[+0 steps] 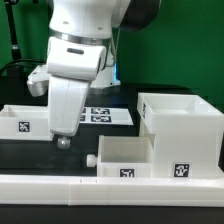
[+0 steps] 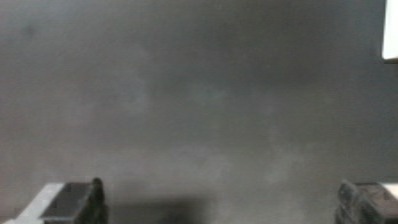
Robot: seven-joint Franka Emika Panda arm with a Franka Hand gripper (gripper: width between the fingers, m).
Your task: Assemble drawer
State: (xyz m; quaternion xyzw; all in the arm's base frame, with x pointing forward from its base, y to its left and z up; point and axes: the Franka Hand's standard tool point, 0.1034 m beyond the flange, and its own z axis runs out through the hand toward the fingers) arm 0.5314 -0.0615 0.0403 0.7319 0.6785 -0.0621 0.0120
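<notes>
The large white drawer casing [image 1: 182,130] stands at the exterior view's right with a tag on its front. One shallow tray [image 1: 127,159] with a round knob on its side sits against the casing's left. A second tagged tray [image 1: 22,120] lies at the far left. My gripper [image 1: 63,139] hangs over the dark table between the two trays, just above the surface and touching neither. In the wrist view its two fingers [image 2: 71,204] stand wide apart with only bare dark table between them. It is open and empty.
The long low white rail [image 1: 90,186] runs along the front edge. The marker board [image 1: 105,116] lies flat behind my gripper. A white corner [image 2: 390,35] shows at the wrist view's edge.
</notes>
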